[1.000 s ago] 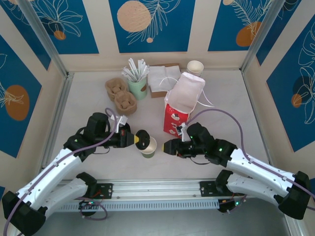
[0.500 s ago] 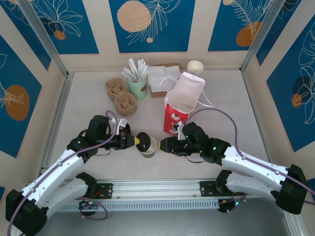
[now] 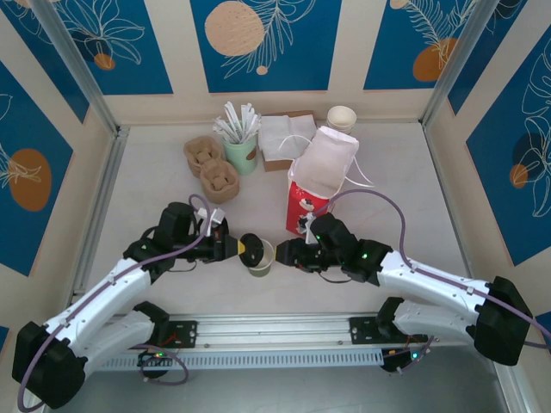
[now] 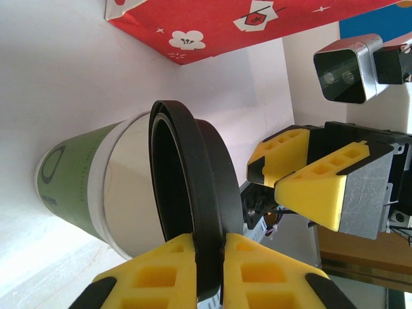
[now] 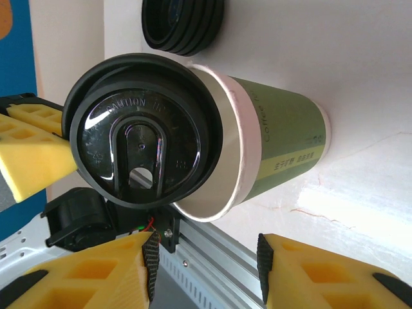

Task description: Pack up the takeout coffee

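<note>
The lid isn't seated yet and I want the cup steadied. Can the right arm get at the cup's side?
Probably yes. The right gripper stands open beside the cup with nothing between them. The left gripper pinches the lid from the opposite side.

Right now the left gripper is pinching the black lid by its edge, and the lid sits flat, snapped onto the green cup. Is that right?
Not quite. The left gripper does pinch the black lid by its edge, but the lid is not flat or snapped on. It leans tilted against the rim of the green cup, leaving part of the mouth uncovered. The right wrist view shows this.
</note>
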Robot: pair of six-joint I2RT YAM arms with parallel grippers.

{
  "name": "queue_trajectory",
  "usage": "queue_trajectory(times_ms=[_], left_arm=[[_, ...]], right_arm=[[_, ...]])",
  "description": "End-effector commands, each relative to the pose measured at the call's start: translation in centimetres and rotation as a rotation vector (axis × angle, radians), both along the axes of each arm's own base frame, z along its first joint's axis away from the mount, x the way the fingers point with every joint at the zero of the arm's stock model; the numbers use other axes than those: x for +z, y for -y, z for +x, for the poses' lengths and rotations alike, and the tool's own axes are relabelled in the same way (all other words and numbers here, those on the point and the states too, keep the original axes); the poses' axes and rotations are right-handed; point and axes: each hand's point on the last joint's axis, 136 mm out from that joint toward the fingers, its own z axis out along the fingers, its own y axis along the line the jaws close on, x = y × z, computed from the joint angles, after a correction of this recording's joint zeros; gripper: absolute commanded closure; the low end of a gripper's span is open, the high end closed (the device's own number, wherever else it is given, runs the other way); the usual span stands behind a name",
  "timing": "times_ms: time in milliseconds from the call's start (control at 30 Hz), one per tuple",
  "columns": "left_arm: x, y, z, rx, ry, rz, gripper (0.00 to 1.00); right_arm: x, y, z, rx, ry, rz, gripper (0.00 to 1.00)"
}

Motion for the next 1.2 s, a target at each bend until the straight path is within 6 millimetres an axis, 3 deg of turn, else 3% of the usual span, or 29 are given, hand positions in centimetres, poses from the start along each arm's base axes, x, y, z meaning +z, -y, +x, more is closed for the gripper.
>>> queue_trajectory(times_ms=[0, 667, 1167], left_arm=[[0.0, 0.0, 0.1, -0.003, -0.006, -0.02, 0.87], [-1.6, -0.5, 0.1, 0.001, -0.033, 0.022, 0.74], [-2.6, -0.6, 0.1, 0.001, -0.038, 0.033, 0.72]], right_arm=[[0.1, -0.4, 0.3, -0.003, 0.011, 0.004, 0.53], [0.0, -1.1, 1.0, -0.002, -0.001, 0.007, 0.53], [-0.3, -1.5, 1.2, -0.001, -0.015, 0.009, 0.52]])
